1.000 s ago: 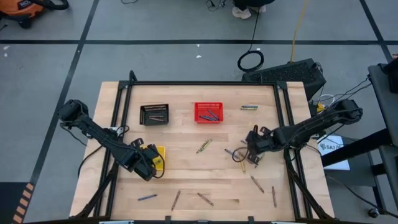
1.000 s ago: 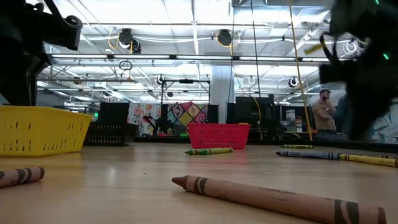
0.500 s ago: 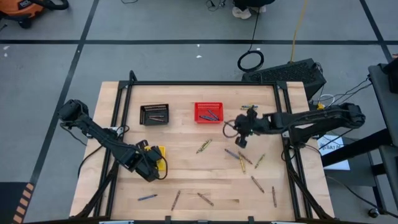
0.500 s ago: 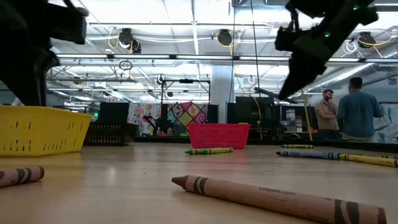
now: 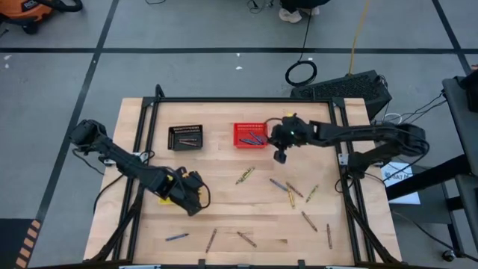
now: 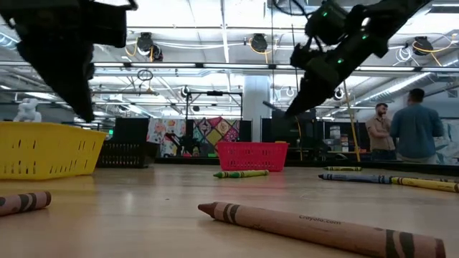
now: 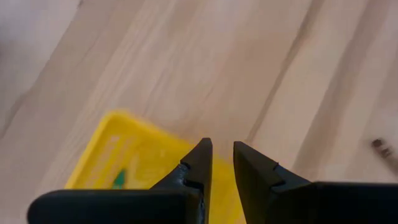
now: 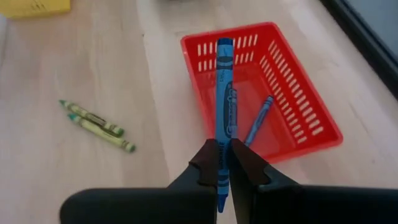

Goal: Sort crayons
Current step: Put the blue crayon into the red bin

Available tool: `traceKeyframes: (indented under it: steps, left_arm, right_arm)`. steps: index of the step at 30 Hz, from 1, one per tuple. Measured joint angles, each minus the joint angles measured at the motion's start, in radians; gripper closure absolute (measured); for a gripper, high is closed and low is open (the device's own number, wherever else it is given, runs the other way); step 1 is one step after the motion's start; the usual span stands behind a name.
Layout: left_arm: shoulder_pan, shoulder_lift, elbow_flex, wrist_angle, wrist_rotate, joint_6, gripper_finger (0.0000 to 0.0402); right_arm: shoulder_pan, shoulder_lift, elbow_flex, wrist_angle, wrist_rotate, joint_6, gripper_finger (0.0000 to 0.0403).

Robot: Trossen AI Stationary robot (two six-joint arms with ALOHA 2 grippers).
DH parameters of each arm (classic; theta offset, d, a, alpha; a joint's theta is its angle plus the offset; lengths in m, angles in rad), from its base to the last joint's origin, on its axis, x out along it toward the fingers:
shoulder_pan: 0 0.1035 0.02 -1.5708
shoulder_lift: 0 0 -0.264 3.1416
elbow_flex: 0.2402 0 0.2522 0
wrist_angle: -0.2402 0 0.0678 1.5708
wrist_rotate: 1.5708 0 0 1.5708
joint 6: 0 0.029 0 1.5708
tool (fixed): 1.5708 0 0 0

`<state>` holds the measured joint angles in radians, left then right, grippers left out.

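Observation:
My right gripper (image 8: 222,149) is shut on a blue crayon (image 8: 224,93), in the air by the right near corner of the red basket (image 5: 250,134). The basket holds two other blue crayons (image 8: 260,118). My left gripper (image 7: 222,149) is slightly open and empty, just right of the yellow basket (image 7: 137,155), where a green crayon (image 7: 119,179) lies. Two yellow-green crayons (image 5: 244,175) lie mid-table. Blue, brown and yellow-green crayons (image 5: 291,190) lie scattered at the near right. My right gripper pinches the blue crayon's lower third (image 8: 224,134) between its two fingers. The crayon runs along the fingers and sticks out past their tips toward the red basket (image 8: 298,106). The fingers slant downward in the low view (image 6: 301,93). The crayon is lifted clear of table and basket.
A black basket (image 5: 185,137) stands at the far left with crayons in it. A yellow-green crayon (image 5: 299,128) lies right of the red basket. Several crayons (image 5: 211,239) lie along the near edge, and a brown one (image 6: 315,226) lies close to the low camera. People stand beyond the table (image 6: 401,132).
My right gripper has gone from the near right of the table up and toward the far left, to the red basket, carrying the blue crayon. My left gripper has gone a little toward the table's right, off the yellow basket.

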<state>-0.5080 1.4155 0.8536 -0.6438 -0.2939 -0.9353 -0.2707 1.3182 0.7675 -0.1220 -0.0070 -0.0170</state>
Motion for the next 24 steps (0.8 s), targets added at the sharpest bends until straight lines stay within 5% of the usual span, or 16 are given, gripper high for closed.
traceKeyframes:
  steps: [10,24]
  left_arm:
    - [0.053,0.000,0.000,0.239,0.000,0.143,0.0338]
    - [0.111,0.000,0.000,0.270,0.000,0.243,0.0338]
  right_arm:
    - [-0.082,0.240,0.174,-0.020,-0.076,-0.211,0.0403]
    - [-0.110,0.393,0.271,-0.062,-0.128,-0.292,0.0403]
